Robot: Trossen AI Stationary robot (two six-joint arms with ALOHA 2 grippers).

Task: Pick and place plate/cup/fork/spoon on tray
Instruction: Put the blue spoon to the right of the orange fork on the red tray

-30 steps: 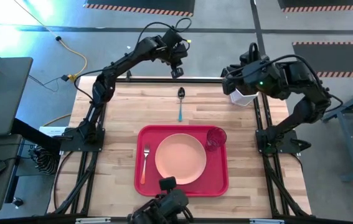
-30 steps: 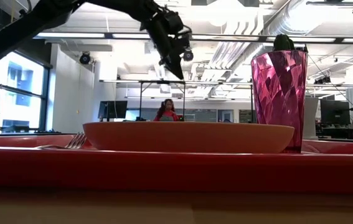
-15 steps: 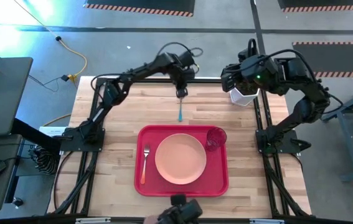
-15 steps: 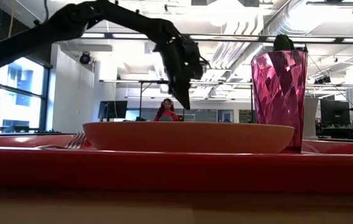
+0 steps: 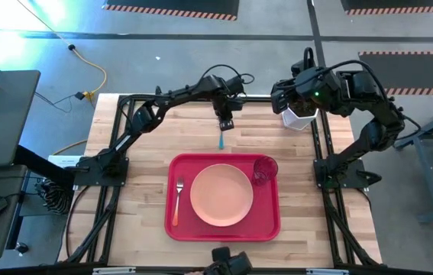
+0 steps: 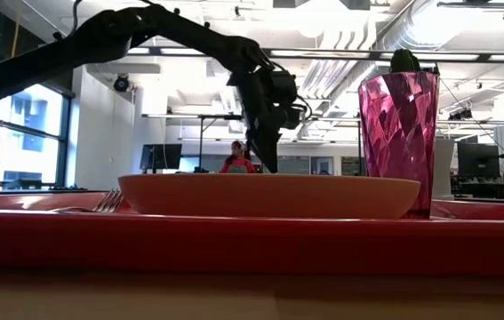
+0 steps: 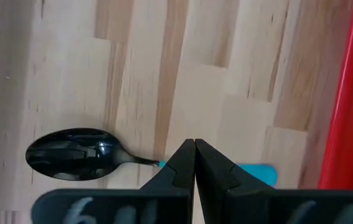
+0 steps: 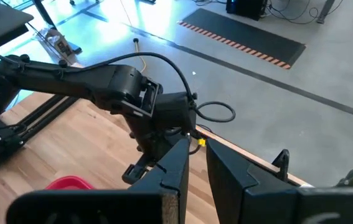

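Bare wood all around the spoon [image 7: 76, 153]; tray [image 5: 176, 164] rim near its handle end.

The left tool [image 5: 226, 122] has swung in from the far edge of the worktop [image 5: 147, 137] and dropped low, now right over the spoon [image 7: 76, 154], fingertips [image 7: 185, 163] pressed together above its teal handle. The right arm has pulled in slightly.

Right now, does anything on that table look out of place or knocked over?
Only the spoon is odd: it lies on the bare wood beyond the tray, while the plate, fork and cup sit on it. The left claw, fingers together, hangs over the spoon. Nothing looks spilled or tipped.
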